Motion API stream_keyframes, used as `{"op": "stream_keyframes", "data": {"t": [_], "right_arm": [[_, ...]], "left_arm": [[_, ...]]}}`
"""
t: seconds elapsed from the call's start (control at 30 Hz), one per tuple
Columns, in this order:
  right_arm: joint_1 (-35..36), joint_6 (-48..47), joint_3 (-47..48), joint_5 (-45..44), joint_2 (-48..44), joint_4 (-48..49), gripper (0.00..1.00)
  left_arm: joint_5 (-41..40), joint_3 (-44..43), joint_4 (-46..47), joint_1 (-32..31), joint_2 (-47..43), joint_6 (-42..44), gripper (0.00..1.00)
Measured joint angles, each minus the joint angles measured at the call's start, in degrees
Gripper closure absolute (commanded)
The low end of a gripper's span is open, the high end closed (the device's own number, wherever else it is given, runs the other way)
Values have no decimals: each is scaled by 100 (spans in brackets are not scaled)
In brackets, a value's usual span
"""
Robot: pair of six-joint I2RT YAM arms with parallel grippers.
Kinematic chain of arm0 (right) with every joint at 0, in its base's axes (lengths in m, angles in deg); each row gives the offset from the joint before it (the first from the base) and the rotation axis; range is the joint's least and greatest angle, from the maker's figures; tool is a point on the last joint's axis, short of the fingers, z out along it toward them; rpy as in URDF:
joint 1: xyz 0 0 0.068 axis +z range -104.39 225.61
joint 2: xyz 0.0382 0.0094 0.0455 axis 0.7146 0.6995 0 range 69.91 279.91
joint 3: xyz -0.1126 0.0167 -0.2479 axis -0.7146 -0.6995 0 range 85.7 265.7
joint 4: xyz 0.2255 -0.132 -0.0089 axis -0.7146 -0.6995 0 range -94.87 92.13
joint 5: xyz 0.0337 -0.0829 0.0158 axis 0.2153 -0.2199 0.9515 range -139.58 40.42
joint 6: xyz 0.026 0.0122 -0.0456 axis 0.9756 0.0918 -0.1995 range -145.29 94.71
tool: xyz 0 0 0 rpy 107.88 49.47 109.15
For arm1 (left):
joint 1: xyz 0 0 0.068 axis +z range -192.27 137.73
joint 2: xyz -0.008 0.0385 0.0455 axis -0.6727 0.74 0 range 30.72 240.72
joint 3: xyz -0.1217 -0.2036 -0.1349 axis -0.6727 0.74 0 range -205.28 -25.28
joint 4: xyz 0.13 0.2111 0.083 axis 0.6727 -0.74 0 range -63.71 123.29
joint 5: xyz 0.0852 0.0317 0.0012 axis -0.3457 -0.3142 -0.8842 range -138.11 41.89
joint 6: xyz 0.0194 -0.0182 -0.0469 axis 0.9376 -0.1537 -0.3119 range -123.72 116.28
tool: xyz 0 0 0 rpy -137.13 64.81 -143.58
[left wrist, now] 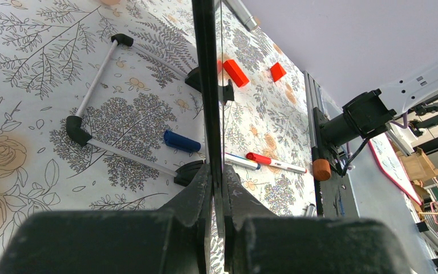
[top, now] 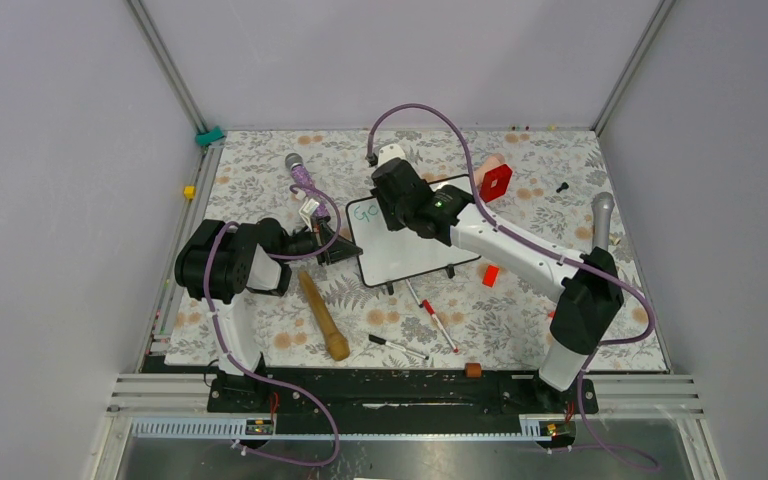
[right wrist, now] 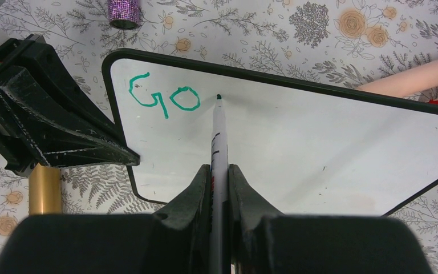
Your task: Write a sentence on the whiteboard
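Observation:
The whiteboard [top: 410, 250] stands tilted on the floral mat, its white face [right wrist: 319, 142] filling the right wrist view. Of the sentence, only the green letters "Go" [right wrist: 162, 98] show at the board's top left corner. My right gripper [right wrist: 219, 168] is shut on a green marker [right wrist: 218, 137], whose tip touches the board just right of the "o". From above, this gripper [top: 397, 197] hangs over the board's upper left. My left gripper [left wrist: 217, 171] is shut on the board's black-framed left edge [left wrist: 205, 85], also seen from above [top: 343, 246].
A gold microphone lies in front of the left arm. A red marker [top: 438, 322] and a black marker [top: 397, 346] lie below the board. Red blocks [top: 496, 182] [top: 490, 275] sit to its right, a cork [top: 473, 370] at the near edge, and a purple-handled object [top: 300, 170] behind.

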Motion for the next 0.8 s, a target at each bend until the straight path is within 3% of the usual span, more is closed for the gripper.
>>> {"op": "stream_keyframes", "data": {"t": [0.8], "right_arm": [[-11,-7,105,334,63,-153,100]], "left_arm": [[2,0,0,0,0,2,100]]}}
